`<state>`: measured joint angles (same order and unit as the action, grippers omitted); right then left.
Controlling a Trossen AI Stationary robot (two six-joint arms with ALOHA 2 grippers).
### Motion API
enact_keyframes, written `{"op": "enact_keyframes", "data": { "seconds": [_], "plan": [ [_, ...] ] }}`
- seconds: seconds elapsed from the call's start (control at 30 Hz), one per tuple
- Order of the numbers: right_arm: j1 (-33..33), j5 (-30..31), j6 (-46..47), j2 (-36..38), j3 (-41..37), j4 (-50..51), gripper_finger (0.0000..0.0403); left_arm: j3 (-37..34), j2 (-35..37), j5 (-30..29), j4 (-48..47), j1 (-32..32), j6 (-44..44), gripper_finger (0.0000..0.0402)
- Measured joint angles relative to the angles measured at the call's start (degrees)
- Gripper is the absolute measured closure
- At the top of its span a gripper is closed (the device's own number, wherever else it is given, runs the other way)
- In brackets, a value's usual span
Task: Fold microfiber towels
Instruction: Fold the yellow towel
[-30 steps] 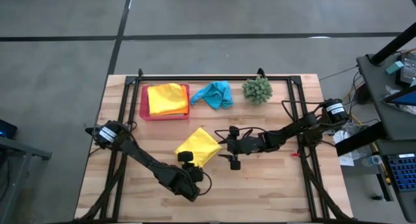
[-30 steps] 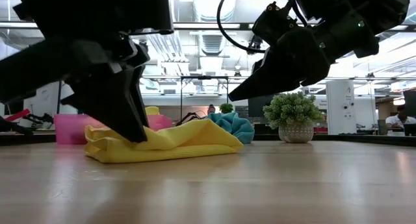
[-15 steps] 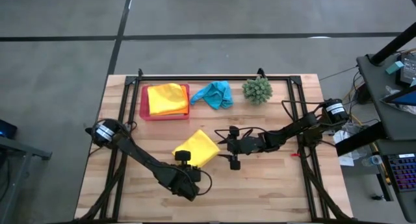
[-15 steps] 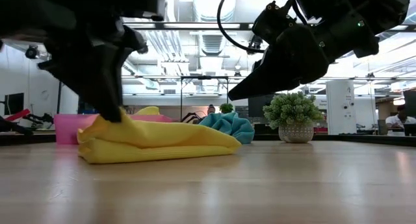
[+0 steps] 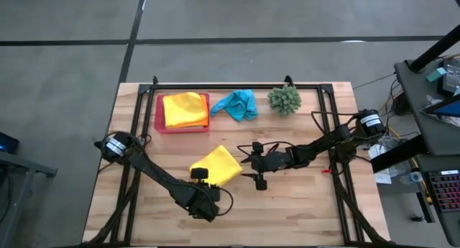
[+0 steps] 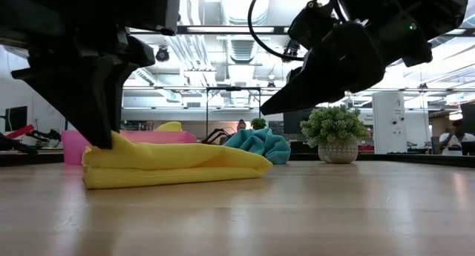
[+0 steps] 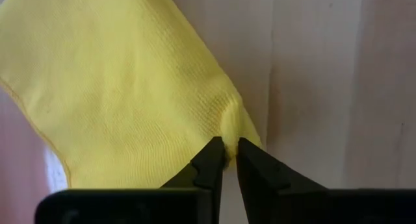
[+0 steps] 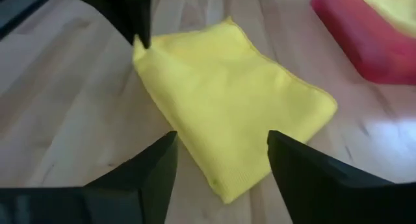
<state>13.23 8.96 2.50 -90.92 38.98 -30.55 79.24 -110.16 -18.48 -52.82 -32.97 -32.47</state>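
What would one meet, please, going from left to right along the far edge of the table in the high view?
Pink tray holding a folded yellow towel → crumpled turquoise towel → small spiky green plant ball.

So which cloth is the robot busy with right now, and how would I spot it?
Start at the pink tray at the table's back. Just in front of it, mid-table, a yellow towel lies folded between both arms. Unlike the tray's yellow towel, the left gripper pinches its corner.
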Motion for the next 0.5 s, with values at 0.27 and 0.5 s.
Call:
{"op": "enact_keyframes", "data": {
  "seconds": [0.27, 0.5],
  "plan": [
    [-1.1, -0.3, -0.3, -5.6, 2.2, -4.7, 0.0307, 0.0, 0.1, 0.3, -0.4, 0.0, -0.1, 0.0374],
    [-1.3, -8.5, -3.2, -12.4, 9.5, -5.0, 0.0389, 0.0, 0.2, 0.3, -0.4, 0.0, -0.1, 0.0399]
  ]
}}
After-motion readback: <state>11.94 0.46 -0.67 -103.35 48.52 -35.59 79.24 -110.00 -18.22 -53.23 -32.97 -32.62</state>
